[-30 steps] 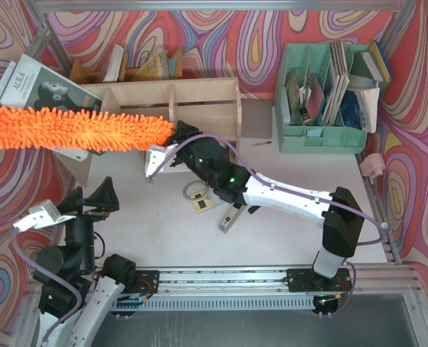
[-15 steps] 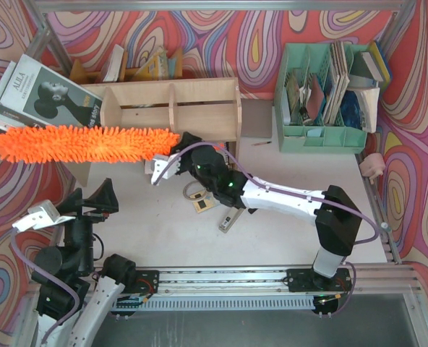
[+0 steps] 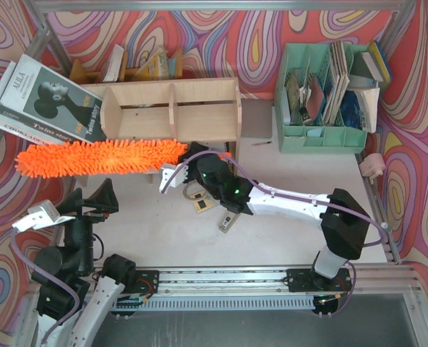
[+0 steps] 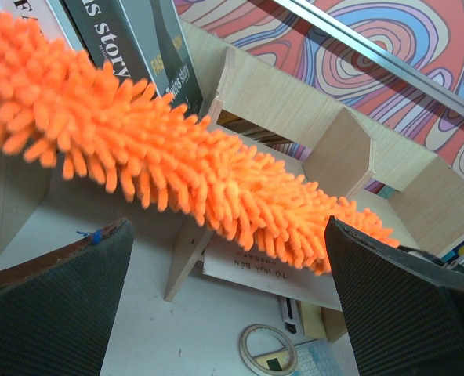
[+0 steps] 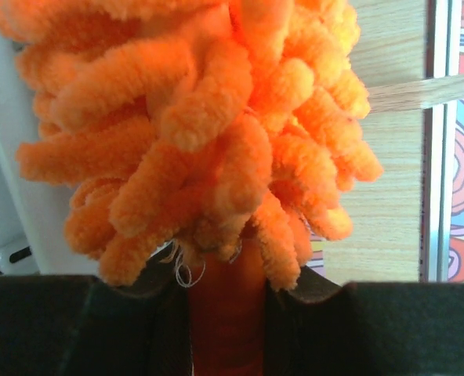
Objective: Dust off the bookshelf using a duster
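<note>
The plywood bookshelf [image 3: 199, 92] lies at the back of the table; it also shows in the left wrist view [image 4: 342, 149]. The orange fluffy duster [image 3: 102, 157] lies horizontal just in front of the shelf's lower front edge, reaching left past it. My right gripper [image 3: 191, 165] is shut on the duster's orange handle [image 5: 226, 313] right below the fluff [image 5: 193, 125]. My left gripper [image 3: 91, 200] is open and empty, high at the near left, with the duster [image 4: 177, 172] passing beyond its pads [image 4: 396, 305].
Books [image 3: 48, 97] lean at the shelf's left end and behind it. A mint-green organiser [image 3: 322, 94] with books stands at the back right. A tape ring [image 3: 194, 191], a small block and a cutter [image 3: 228, 217] lie under my right arm.
My right gripper has drawn the duster toward me and to the right, from over the shelf's left compartment down to just in front of the shelf. The left arm has not moved.
</note>
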`<state>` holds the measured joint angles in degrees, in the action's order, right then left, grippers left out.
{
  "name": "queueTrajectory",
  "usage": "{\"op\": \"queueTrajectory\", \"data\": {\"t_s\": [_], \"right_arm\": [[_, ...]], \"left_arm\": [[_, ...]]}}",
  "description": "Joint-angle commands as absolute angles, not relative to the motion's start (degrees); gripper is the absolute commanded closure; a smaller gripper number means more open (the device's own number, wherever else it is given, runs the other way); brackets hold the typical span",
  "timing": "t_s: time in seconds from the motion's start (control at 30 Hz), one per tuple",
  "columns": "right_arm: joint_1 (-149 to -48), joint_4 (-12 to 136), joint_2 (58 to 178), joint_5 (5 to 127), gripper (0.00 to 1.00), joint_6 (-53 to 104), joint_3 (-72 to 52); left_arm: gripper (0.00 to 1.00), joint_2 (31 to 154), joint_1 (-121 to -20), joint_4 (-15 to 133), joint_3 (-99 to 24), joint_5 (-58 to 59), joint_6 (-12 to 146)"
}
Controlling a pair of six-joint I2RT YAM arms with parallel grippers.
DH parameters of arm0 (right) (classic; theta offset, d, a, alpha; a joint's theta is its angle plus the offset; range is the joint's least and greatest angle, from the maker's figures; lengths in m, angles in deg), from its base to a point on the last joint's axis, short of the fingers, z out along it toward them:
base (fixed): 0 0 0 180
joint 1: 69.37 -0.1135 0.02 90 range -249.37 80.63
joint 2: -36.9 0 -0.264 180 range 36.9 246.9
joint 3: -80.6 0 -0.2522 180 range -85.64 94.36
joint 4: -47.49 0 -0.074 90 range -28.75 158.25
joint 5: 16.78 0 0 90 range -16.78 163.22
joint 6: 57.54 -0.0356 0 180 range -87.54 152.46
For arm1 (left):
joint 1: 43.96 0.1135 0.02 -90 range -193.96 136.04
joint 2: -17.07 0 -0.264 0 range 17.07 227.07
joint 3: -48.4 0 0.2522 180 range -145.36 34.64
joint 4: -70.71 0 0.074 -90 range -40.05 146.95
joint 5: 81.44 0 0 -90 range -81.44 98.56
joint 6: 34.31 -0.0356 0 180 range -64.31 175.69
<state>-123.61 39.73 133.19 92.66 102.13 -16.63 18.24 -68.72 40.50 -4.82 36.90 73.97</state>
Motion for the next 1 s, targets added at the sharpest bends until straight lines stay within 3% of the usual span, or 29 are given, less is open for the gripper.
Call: {"op": "queueTrajectory", "data": {"t_s": [0.0, 0.23, 0.73, 0.97], "right_arm": [[-124.81, 35.98, 129.72, 91.85, 1.00, 100.99, -11.13], [-125.56, 36.83, 132.18, 91.47, 1.00, 102.22, -5.17], [-125.71, 36.99, 129.36, 95.01, 1.00, 97.41, -16.94], [-125.73, 36.19, 131.22, 93.93, 1.00, 97.96, -10.87]], "left_arm": [[0.02, 17.69, -68.23, 41.30, -4.92, 37.45, 74.41], [0.02, 17.64, -68.21, 41.26, -4.98, 37.56, 74.46], [0.01, 18.22, -68.05, 41.30, -4.91, 37.74, 74.76], [0.02, 18.22, -67.87, 41.22, -4.93, 37.61, 74.85]]}}
